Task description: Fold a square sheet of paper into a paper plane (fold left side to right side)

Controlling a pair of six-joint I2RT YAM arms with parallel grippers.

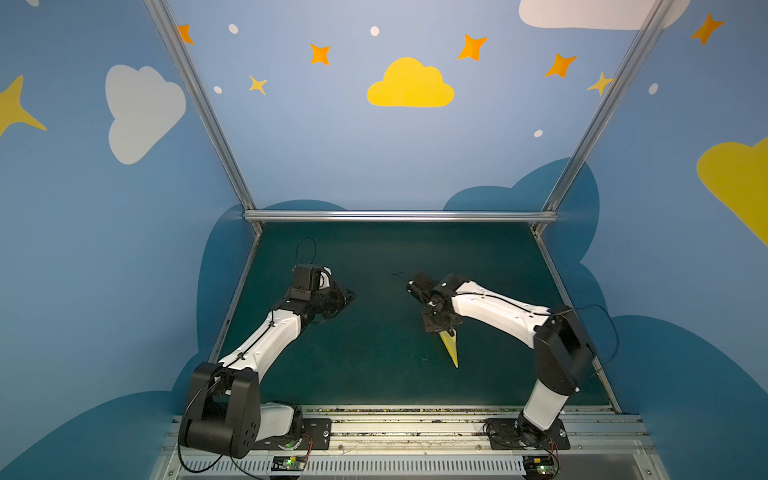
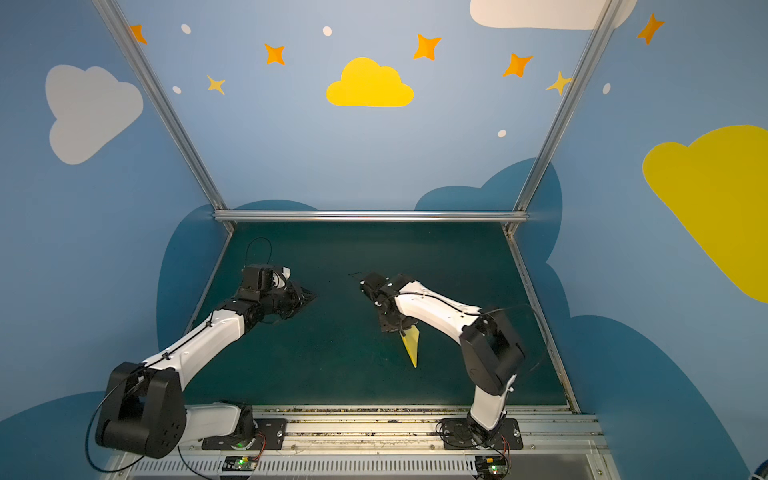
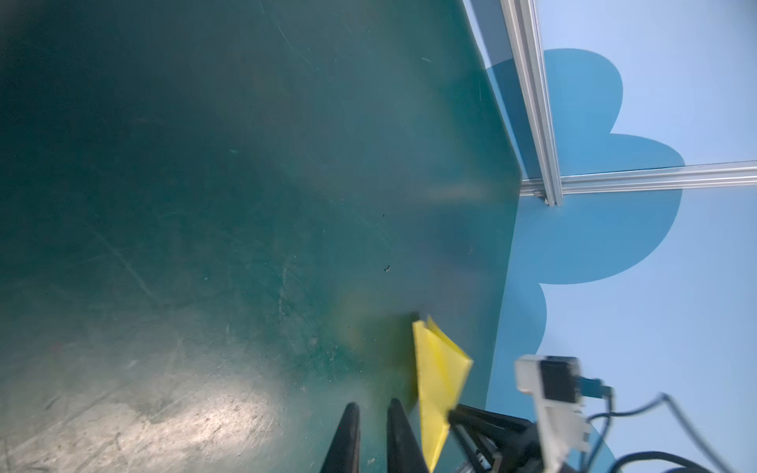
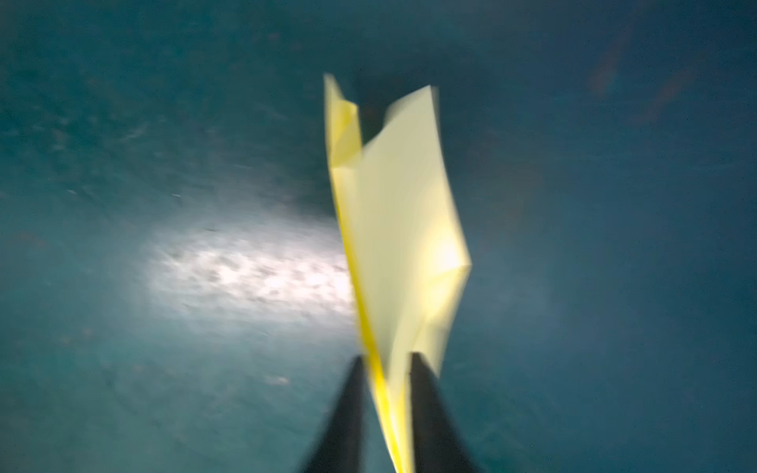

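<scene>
The square sheet of paper stands folded into a slim pale yellow paper plane (image 1: 451,347) (image 2: 411,345), its nose pointing to the table's front edge. My right gripper (image 1: 444,329) (image 2: 401,331) is at the plane's tail. In the right wrist view, which is blurred, the plane (image 4: 397,229) runs between the parted fingers of the right gripper (image 4: 387,358), its wings spread beyond the tips. My left gripper (image 1: 348,297) (image 2: 310,297) hovers on the left, apart from the plane. Its fingers (image 3: 352,413) are almost together with nothing between them, the plane (image 3: 438,376) beside them.
A dark green mat (image 1: 374,257) covers the table. Aluminium frame bars (image 1: 399,216) and blue painted walls close it in at the back and both sides. A metal rail (image 1: 415,432) with the arm bases runs along the front.
</scene>
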